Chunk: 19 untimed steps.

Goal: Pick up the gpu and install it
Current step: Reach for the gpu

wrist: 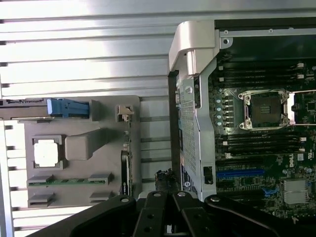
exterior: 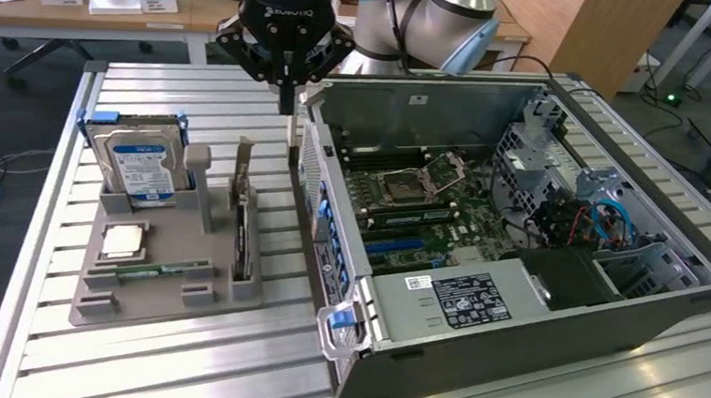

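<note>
Slatted table (exterior: 169, 355): fingers (exterior: 289, 91) closed, over gap between gpu (exterior: 242, 219) and case (exterior: 509, 341).

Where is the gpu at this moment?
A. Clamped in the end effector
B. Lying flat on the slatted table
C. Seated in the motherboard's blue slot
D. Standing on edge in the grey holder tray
D: the gpu stands on edge in a slot of the grey holder tray, while the shut end effector hangs above, between the tray and the computer case.
</note>
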Motion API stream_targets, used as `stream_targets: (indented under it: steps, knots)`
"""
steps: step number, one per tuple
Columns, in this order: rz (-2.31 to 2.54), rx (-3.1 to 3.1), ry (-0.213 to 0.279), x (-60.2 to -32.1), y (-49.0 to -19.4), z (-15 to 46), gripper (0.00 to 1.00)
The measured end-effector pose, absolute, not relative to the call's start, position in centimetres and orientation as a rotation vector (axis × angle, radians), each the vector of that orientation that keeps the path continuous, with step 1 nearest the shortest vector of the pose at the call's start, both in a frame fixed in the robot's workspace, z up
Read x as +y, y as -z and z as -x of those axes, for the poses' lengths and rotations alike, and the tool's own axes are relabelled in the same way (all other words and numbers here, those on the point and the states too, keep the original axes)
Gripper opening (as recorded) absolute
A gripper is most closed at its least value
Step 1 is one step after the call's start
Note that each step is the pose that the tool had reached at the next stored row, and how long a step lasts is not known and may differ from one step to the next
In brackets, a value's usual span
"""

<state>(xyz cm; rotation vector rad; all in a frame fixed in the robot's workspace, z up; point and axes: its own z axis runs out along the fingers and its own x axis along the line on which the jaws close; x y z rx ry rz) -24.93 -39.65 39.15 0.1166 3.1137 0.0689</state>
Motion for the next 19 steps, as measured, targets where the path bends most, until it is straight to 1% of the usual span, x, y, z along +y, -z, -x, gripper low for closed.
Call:
stream_targets:
  steps: [19]
  knots:
    - [-0.117, 3.114, -0.069, -39.64, -39.12, 25.91, 0.11]
